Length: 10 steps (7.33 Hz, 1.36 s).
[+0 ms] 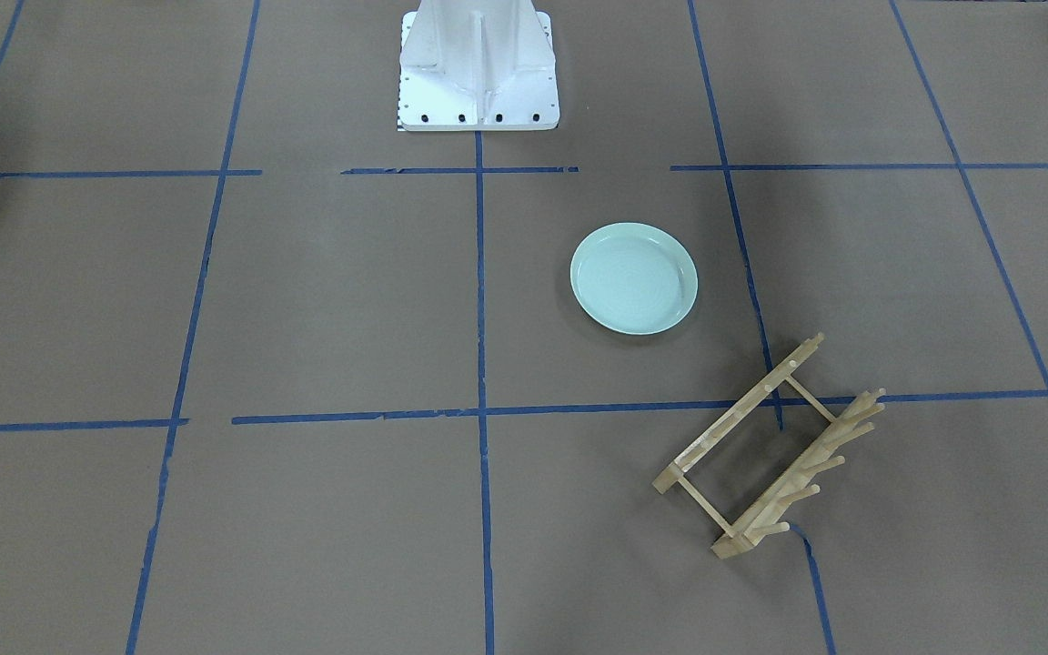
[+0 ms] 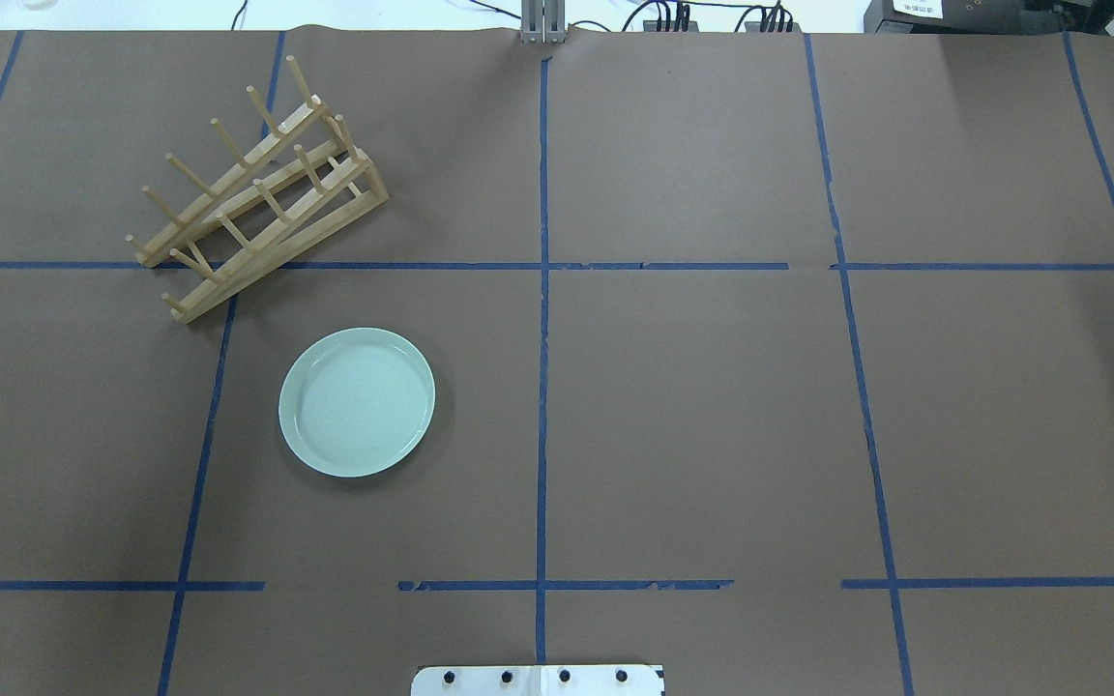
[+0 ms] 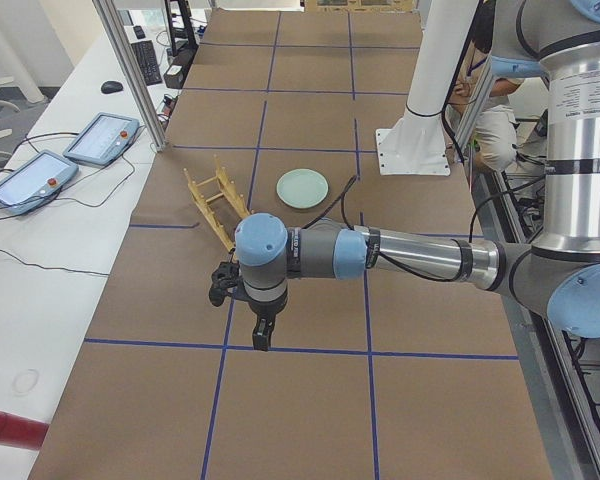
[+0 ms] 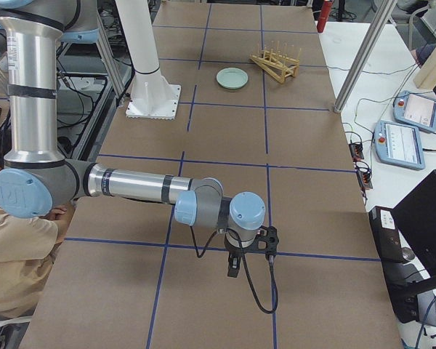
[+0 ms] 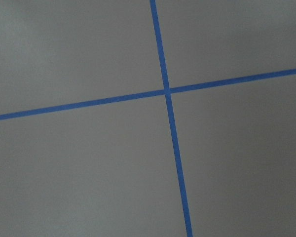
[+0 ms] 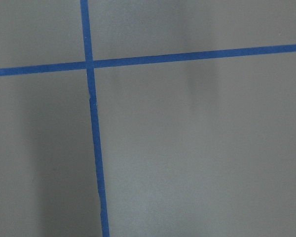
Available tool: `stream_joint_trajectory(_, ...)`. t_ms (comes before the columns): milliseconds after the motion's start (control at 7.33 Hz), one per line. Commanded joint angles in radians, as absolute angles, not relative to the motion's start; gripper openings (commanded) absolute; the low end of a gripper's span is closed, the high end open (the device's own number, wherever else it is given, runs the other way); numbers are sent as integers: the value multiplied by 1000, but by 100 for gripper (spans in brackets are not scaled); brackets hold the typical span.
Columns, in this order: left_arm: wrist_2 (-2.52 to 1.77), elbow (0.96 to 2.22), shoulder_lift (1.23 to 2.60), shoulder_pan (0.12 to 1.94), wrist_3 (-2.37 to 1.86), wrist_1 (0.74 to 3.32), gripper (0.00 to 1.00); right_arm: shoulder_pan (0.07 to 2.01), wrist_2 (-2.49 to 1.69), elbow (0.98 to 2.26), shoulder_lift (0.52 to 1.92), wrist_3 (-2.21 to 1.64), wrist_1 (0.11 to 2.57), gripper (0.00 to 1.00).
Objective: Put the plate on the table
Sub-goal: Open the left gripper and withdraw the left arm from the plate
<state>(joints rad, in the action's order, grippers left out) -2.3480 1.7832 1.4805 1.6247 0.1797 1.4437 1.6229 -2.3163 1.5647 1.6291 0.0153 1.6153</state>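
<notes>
The pale mint-green plate [image 1: 634,278] lies flat and upright on the brown table [image 1: 324,300], a little in front of the white robot base; it also shows in the overhead view [image 2: 357,401] and both side views [image 3: 302,186] [image 4: 232,77]. No gripper touches it. My left gripper [image 3: 263,335] hangs over a tape cross far from the plate, at the table's left end. My right gripper [image 4: 233,267] hangs over the table's right end. I cannot tell whether either is open or shut. Both wrist views show only bare table [image 5: 89,168] [image 6: 197,158] and blue tape.
An empty light wooden dowel rack [image 2: 257,193] stands askew just beyond the plate, also seen in the front view [image 1: 770,446]. The white robot base [image 1: 478,73] is near the plate. Tablets [image 3: 100,140] and cables lie on a side table. An operator sits beside the base.
</notes>
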Motion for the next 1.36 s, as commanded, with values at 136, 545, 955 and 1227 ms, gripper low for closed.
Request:
stream_joint_trajectory(136, -2476, 1750, 1459, 1626, 181, 1447, 100, 1623, -2316, 1565, 1629, 15, 1615, 100)
stream_joint_trajectory(545, -2465, 1736, 1465, 1658, 176, 1450, 100, 1623, -2316, 1565, 1629, 15, 1615, 100)
stream_joint_trajectory(955, -2313, 1723, 1488, 1666, 170, 1479, 100, 1623, -2316, 1565, 1629, 15, 1615, 100)
stream_joint_trajectory(1227, -2318, 1726, 1500, 1664, 173, 1482, 100, 1623, -2316, 1565, 1631, 15, 1615, 100)
